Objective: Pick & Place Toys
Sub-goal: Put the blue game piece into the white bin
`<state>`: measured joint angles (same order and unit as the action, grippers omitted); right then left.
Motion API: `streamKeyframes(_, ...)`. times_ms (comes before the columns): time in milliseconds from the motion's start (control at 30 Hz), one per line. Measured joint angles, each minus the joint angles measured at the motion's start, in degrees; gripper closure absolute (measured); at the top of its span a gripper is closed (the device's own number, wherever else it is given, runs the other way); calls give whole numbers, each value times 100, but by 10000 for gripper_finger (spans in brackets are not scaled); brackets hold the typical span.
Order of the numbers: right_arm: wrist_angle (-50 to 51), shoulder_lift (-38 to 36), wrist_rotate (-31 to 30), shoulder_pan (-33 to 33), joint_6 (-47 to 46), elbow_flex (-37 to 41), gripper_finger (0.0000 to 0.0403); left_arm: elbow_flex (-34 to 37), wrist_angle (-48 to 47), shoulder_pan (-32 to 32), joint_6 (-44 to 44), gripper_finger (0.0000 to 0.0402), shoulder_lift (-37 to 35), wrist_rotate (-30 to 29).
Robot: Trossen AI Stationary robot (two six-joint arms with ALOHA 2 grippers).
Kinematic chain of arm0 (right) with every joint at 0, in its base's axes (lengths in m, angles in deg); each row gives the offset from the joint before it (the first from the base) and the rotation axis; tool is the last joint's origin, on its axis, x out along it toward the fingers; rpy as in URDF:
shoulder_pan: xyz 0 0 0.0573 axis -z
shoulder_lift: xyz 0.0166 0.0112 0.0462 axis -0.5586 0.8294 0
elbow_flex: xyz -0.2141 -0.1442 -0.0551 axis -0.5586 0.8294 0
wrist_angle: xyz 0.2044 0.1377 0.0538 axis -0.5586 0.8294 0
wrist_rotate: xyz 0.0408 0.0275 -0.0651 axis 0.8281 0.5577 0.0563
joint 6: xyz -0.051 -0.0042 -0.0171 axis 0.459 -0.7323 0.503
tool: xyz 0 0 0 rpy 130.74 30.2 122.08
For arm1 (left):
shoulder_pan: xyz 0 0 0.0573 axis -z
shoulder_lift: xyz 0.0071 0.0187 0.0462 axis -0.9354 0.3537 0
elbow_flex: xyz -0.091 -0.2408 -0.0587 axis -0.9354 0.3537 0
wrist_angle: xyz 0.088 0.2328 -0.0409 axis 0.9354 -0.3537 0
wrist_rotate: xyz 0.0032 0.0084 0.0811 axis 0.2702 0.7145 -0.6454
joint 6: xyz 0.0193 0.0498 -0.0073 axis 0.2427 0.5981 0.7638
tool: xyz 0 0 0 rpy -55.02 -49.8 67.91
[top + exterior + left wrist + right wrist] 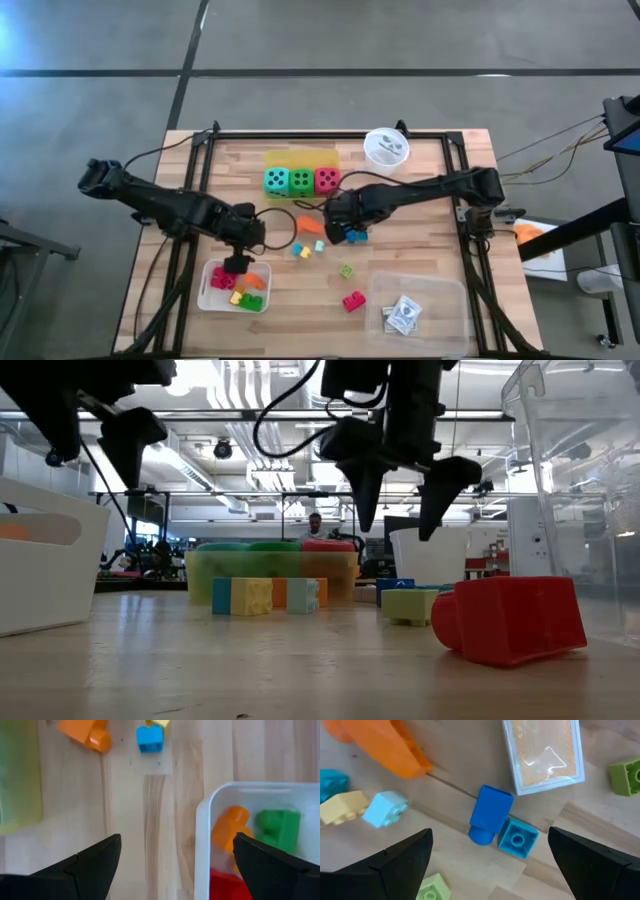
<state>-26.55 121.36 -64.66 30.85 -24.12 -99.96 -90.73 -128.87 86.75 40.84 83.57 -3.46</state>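
My right gripper (347, 230) hangs open, pointing down, above a dark blue block (490, 812) and a lighter blue block (517, 838) that lie side by side on the table; the fingers stand on either side of them, clear above. My left gripper (237, 262) is open over the far rim (200, 810) of the white tray (212, 295), which holds orange (229, 825), green (279, 826) and red blocks. An orange block (310, 225), a green block (346, 271) and a red block (353, 301) lie loose on the table. Three dice (300, 180) sit in the yellow tray.
A small clear packet (545, 755) and yellow and pale blue blocks (365, 809) lie close to the blue pair. A round white cup (385, 147) stands at the far right, and a clear tray (440, 290) with cards sits at the near right.
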Motion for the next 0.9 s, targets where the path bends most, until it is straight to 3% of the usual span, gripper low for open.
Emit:
streamKeyframes(367,-413,729,363,58,148,-55,17,260,52,8,-129,34,-247,-87)
streamKeyframes(900,-487,808,343,214,165,43,24,260,168,6,-129,34,-243,-89)
